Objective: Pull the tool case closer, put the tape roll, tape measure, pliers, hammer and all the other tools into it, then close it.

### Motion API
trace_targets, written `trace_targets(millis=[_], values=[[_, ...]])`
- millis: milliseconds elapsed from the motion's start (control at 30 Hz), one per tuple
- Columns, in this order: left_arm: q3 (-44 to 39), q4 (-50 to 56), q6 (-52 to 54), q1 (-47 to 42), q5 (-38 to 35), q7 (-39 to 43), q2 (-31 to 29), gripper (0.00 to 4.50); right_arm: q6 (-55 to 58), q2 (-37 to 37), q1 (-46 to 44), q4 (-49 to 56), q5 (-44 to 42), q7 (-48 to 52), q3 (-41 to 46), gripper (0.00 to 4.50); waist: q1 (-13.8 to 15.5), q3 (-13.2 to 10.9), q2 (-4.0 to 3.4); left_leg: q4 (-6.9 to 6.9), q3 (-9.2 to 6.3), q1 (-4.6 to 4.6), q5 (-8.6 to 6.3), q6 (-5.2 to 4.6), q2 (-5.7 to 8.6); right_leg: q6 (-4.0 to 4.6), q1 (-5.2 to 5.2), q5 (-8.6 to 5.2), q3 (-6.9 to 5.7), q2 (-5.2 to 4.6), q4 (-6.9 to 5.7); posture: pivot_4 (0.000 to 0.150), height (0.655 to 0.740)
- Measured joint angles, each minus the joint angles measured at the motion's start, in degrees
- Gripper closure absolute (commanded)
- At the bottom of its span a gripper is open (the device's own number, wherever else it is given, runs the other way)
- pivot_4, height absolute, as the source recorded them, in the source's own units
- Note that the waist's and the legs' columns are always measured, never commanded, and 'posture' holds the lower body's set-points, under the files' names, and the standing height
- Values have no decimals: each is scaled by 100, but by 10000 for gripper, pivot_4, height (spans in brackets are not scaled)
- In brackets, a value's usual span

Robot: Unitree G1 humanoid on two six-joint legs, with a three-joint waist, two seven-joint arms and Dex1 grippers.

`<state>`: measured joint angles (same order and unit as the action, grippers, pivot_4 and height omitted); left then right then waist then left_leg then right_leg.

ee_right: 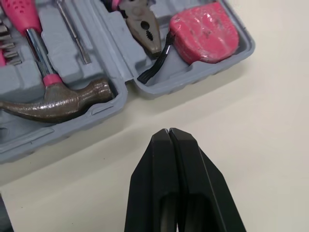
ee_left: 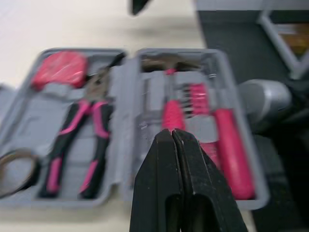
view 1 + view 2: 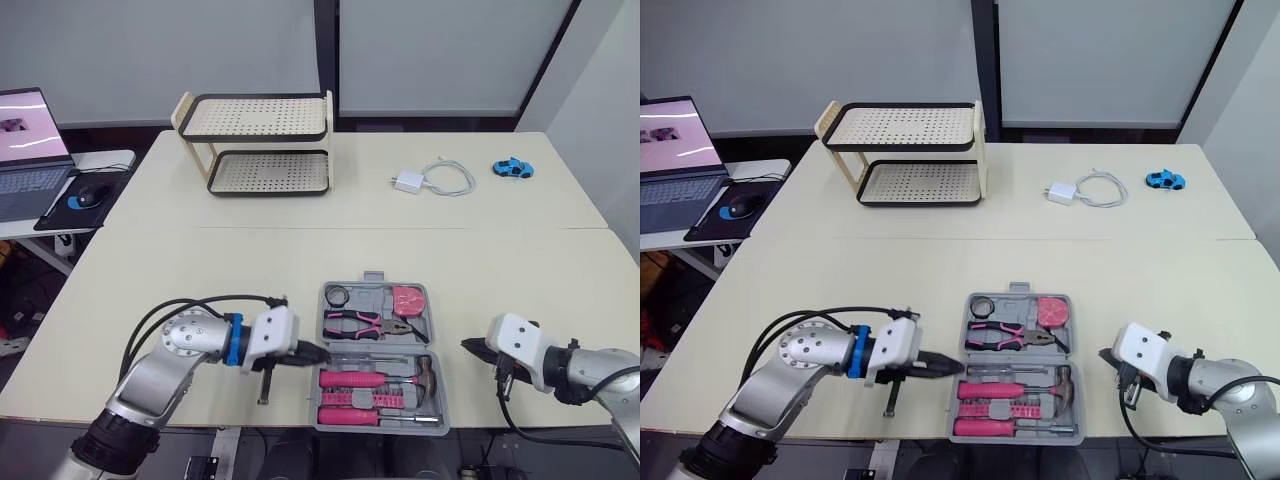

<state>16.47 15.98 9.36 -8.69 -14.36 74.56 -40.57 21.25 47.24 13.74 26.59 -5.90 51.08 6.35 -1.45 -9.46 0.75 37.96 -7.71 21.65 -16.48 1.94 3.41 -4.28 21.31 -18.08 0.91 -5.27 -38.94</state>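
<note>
The tool case (image 3: 374, 277) lies open and flat at the 6 o'clock edge of the surface (image 3: 200, 270). Its 12 o'clock half carries the tape roll (image 3: 338, 295), pliers (image 3: 365, 324) and tape measure (image 3: 408, 298). Its 6 o'clock half carries the hammer (image 3: 350, 378), a row of bits (image 3: 385, 398) and a pink-handled screwdriver (image 3: 350, 415). The left gripper (image 3: 318, 353) sits at the case's 9 o'clock, its tips just beside the hinge line. Its jaws are pressed together and grip nothing. The right gripper (image 3: 468, 345) is at the case's 3 o'clock, a little apart from it, with its jaws likewise closed and empty. Toward 11 o'clock stands a two-tier rack (image 3: 256, 140), and toward 1 o'clock lie a white charger (image 3: 408, 181) and a blue toy car (image 3: 511, 168).
</note>
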Motion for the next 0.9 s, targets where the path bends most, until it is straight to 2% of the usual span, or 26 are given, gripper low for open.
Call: trace_targets(millis=[167, 400, 633, 900], values=[[750, -147, -234, -202, 459, 87, 254, 45000, 397, -109, 147, 327, -218, -129, 75, 44517, 1, 0, 0, 2, 0, 2, -1, -1, 2, 0, -1, 0, 0, 1, 0, 1500, 7400], [1462, -716, -588, -470, 1255, -263, 739, 45000, 679, -113, 403, 646, -262, -246, 89, 44517, 4, 0, 1, 1, -1, 0, -1, -2, 0, 0, -1, 0, -1, 3, 0, 1500, 7400], [1648, -1282, -875, -620, 1752, -598, 960, 45000, 801, -107, 527, 712, -379, -269, 100, 44517, 3, 0, 1, 2, -3, 1, -1, -2, 0, 0, -1, 0, -3, 4, -1, 1500, 7400], [1692, -1356, -1008, -673, 1859, -664, 1042, 45000, 828, -84, 639, 853, -435, -302, 139, 44517, 5, 0, 0, 2, -3, 0, -1, -2, 0, 0, -2, 0, -2, 4, -1, 1500, 7400]])
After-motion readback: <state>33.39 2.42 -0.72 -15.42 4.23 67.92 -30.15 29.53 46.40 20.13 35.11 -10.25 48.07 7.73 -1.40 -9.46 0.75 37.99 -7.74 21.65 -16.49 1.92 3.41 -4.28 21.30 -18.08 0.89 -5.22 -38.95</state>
